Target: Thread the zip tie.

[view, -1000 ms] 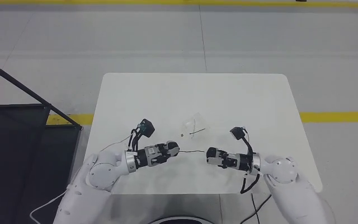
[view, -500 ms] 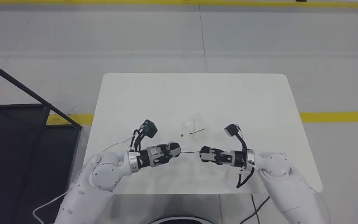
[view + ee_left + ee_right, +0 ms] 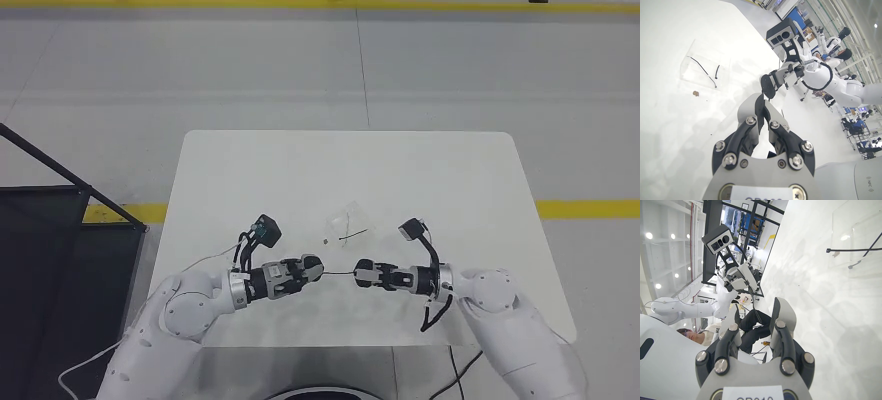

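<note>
A thin black zip tie (image 3: 338, 271) hangs in the air over the table's front part, stretched between my two grippers. My left gripper (image 3: 316, 265) (image 3: 761, 102) is shut on one end of it. My right gripper (image 3: 358, 273) (image 3: 756, 306) faces it tip to tip, a short way off. Its fingers are open, and the free end of the zip tie (image 3: 755, 311) runs between them without being pinched. In the left wrist view the right gripper (image 3: 768, 89) sits just past my left fingertips.
A clear plastic sheet (image 3: 347, 222) (image 3: 702, 62) lies mid-table behind the grippers, with spare zip ties (image 3: 700, 65) (image 3: 848, 250) on it. A small brown scrap (image 3: 696, 93) sits beside it. The white table (image 3: 450, 180) has its front edge close under both arms.
My right gripper has moved left along the zip tie toward the left gripper, closing part of the gap. The left gripper has shifted only slightly.
</note>
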### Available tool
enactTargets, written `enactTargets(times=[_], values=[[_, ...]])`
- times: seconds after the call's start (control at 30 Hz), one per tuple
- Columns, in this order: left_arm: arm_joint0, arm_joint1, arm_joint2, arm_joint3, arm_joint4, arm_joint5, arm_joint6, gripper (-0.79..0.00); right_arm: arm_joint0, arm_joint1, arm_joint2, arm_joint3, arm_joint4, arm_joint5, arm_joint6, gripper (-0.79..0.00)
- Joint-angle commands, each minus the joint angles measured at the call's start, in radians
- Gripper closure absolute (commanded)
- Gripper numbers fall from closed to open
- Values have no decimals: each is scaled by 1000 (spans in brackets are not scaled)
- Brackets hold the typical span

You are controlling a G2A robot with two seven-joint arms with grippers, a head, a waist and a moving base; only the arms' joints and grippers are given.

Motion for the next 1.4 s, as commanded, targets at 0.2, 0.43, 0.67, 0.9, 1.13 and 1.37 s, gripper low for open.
enactTargets(times=[0.2,0.43,0.67,0.9,1.13,1.37], values=[[0,6,5,1,6,-5,11,0,0,2,-7,-6,-5,3,-10,-228],[-1,11,10,0,6,-4,16,0,2,4,-12,-6,3,3,-5,-154],[-3,15,14,-1,6,-5,22,0,6,6,-16,-4,7,2,-2,-49],[-3,20,17,-1,2,-18,29,0,10,8,-21,-1,8,0,-2,0],[10,20,3,4,-35,-8,122,-785,-8,11,-9,-12,13,-40,-35,0],[30,16,5,37,-97,-32,222,-785,-58,16,17,-46,-3,-98,-114,0]])
